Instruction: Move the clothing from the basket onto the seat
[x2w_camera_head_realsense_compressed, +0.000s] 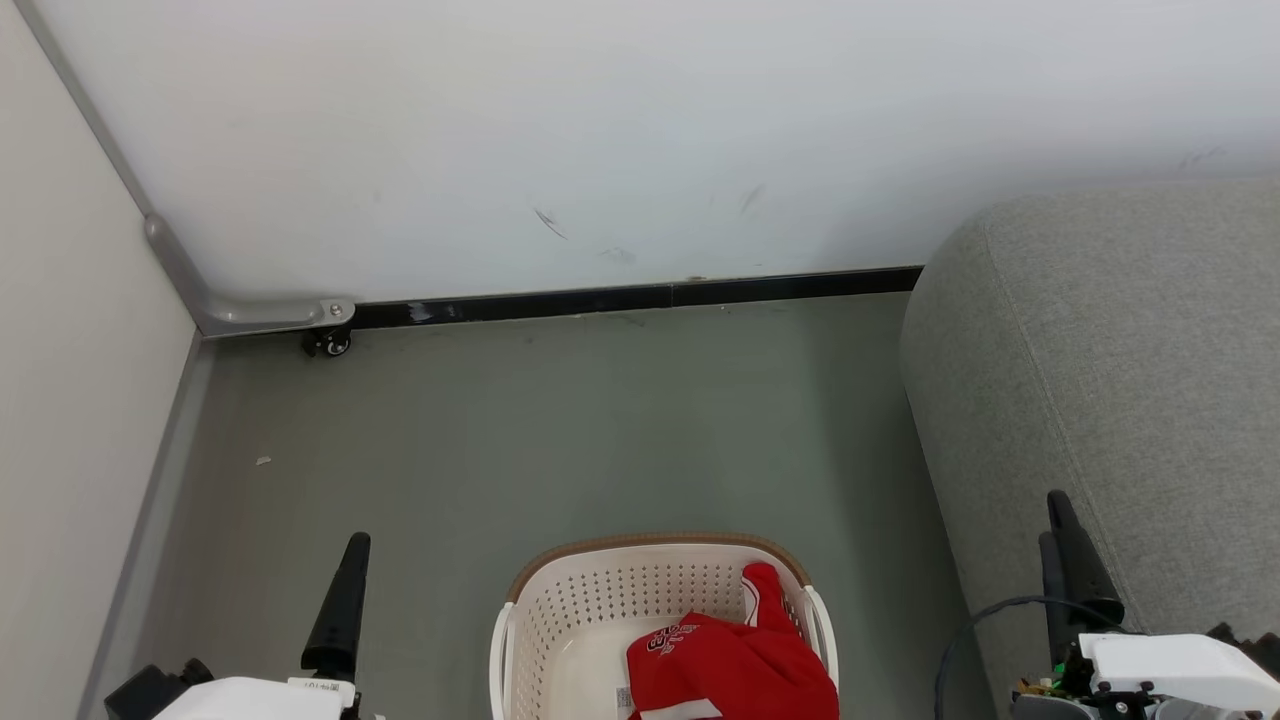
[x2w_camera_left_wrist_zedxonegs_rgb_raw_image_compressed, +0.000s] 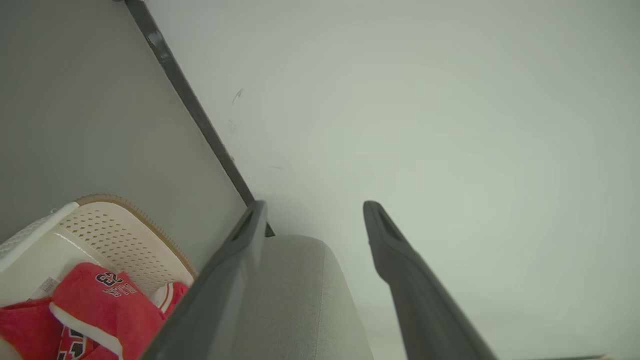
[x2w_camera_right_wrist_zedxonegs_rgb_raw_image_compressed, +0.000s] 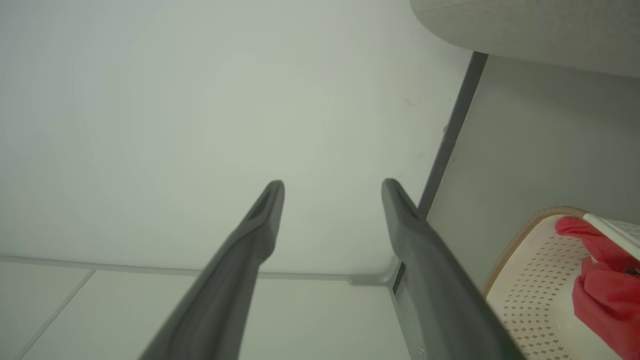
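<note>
Presently, the clothing (x2w_camera_head_realsense_compressed: 735, 665) is seen heaped against the right wall of the basket (x2w_camera_head_realsense_compressed: 600, 590), which is set on the floor (x2w_camera_head_realsense_compressed: 600, 420) near the seat (x2w_camera_head_realsense_compressed: 1100, 380), not touching it. The left gripper (x2w_camera_left_wrist_zedxonegs_rgb_raw_image_compressed: 314, 206) and right gripper (x2w_camera_right_wrist_zedxonegs_rgb_raw_image_compressed: 332, 186) are held with fingers spread wide, both empty.

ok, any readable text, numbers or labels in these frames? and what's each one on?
"23": dark digits with white edging on the red clothing in the basket, seen tilted in the left wrist view.
Smaller dark lettering next to those digits: too blurred to read.
White tag at the clothing's edge: print too small to read.
Small label on the left forearm: too small to read.
</note>
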